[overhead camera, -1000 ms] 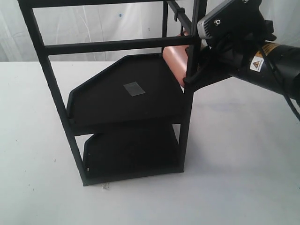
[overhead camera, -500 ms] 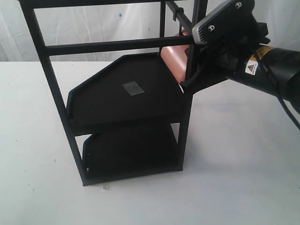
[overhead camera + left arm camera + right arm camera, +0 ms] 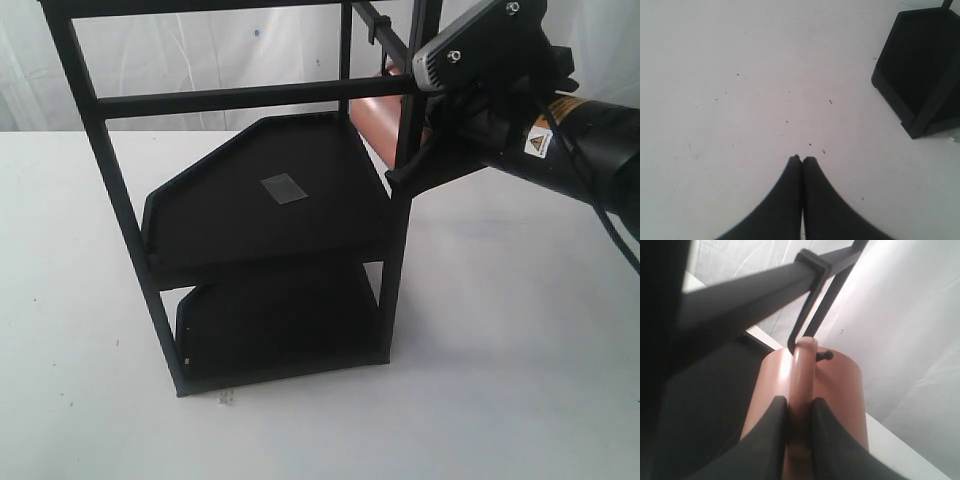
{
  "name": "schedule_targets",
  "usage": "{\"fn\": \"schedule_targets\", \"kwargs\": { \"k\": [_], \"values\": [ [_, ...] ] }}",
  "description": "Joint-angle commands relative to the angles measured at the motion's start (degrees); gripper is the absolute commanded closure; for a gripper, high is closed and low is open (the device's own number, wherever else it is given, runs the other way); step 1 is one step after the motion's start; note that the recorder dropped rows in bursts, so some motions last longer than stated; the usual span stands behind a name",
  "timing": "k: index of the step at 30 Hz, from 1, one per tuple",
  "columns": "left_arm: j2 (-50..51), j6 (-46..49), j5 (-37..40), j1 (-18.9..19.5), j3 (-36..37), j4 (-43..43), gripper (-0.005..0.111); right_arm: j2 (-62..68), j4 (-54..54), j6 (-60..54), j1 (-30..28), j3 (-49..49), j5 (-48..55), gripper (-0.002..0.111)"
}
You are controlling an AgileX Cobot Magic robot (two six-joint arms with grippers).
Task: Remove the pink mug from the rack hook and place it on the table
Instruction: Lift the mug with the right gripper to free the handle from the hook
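Your right gripper [image 3: 799, 402] is clenched on the small handle [image 3: 802, 365] of the salmon-pink cylindrical ceramic mug [image 3: 373, 125], one finger each side. The mug hangs off a thin black wire hook [image 3: 801, 332] under the top bar, at the far right upper corner of the tall black metal rack [image 3: 120, 210]. Expect it to be rigid, glazed and slick, fairly light, and likely to chip if knocked. A handle pinch lets the body swing, so keep the squeeze firm and moves slow. The hook passes through the handle loop above your fingers. I'd judge it needs a short lift, then a slide off the hook tip, not a straight pull. Tight spots: the top bar overhead, the rack's right post [image 3: 405, 150] just beside the mug, and the upper black tray shelf [image 3: 230, 230] rim on its left. Open room is the flat white table [image 3: 520, 350] to the right and near side of the rack. Your left gripper [image 3: 801, 159] is closed on nothing, over bare tabletop, well apart from the mug.
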Motion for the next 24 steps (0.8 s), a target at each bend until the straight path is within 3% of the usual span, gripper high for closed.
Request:
{"fn": "schedule_targets", "kwargs": {
  "k": [1, 24],
  "values": [
    [-0.3, -0.1, -0.1, -0.1, 0.1, -0.4, 0.107, -0.1, 0.1, 0.4, -0.1, -0.5, -1.5, 0.108],
    [-0.3, -0.1, -0.1, -0.1, 0.1, -0.4, 0.107, -4.6, 0.1, 1.5, -0.1, -0.5, -1.1, 0.108]
  ]
}}
